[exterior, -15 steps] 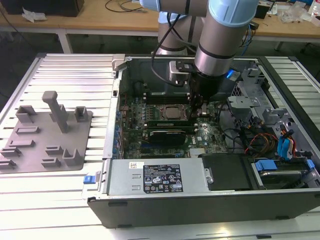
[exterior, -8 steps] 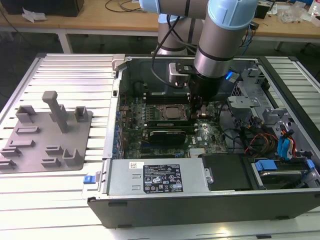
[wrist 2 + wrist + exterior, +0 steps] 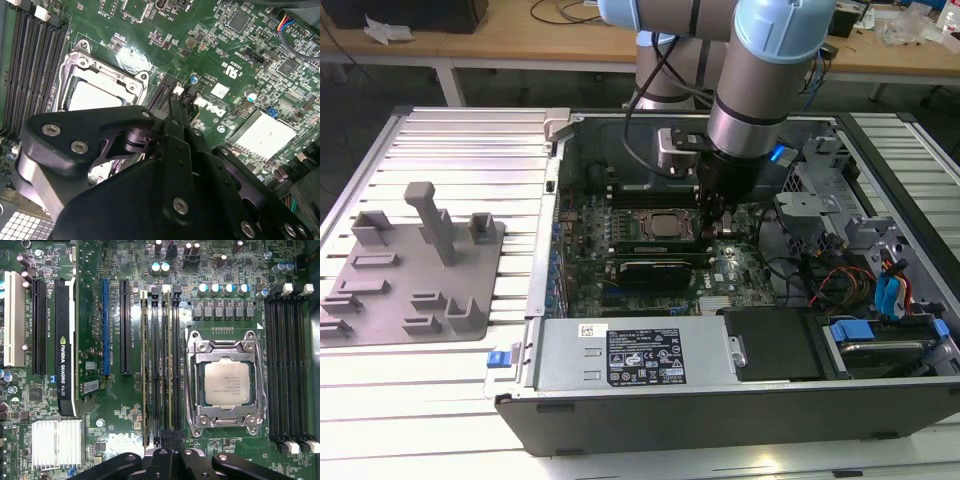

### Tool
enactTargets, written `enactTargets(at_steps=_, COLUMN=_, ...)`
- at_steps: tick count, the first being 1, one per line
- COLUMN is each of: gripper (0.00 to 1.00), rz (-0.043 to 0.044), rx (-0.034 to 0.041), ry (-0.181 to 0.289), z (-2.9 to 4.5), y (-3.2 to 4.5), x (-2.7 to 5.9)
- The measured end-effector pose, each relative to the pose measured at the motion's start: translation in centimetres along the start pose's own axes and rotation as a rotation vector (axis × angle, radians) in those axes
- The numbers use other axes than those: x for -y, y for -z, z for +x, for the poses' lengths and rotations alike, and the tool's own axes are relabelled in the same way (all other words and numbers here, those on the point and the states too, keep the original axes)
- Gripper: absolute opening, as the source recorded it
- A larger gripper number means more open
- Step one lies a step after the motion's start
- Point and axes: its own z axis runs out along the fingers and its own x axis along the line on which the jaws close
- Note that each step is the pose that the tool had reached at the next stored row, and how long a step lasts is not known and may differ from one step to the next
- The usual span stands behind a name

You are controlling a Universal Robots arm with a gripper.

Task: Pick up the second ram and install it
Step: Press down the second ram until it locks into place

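The second ram (image 3: 170, 365) stands edge-on in its slot in the first wrist view, one of two thin sticks upright in the bank of memory slots just beside the processor socket (image 3: 226, 382). The other stick (image 3: 145, 365) sits a couple of slots over. The gripper (image 3: 172, 437) is down inside the open computer case (image 3: 620, 400), and its fingers look pinched together at the near end of that stick, so I'd call it shut on nothing, there to push the second ram down. Here's the worry: the shut fingers are at one end only, so any downward push could tip the stick and seat one end before the other. The white latch (image 3: 166, 289) at the far end is visible, but I can't tell whether it has snapped home. If it hasn't, the stick could be left half-seated. A small sideways drift would push the board against the neighbouring slot walls, or bend it. The black expansion card (image 3: 65, 340) stands well apart, so there's no trouble from it.
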Motion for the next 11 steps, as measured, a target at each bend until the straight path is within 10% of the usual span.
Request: enactTargets(at_steps=11, gripper=0.08, rz=0.0001, rx=0.0006, ry=0.0, z=-0.06, y=1.78, x=-0.09)
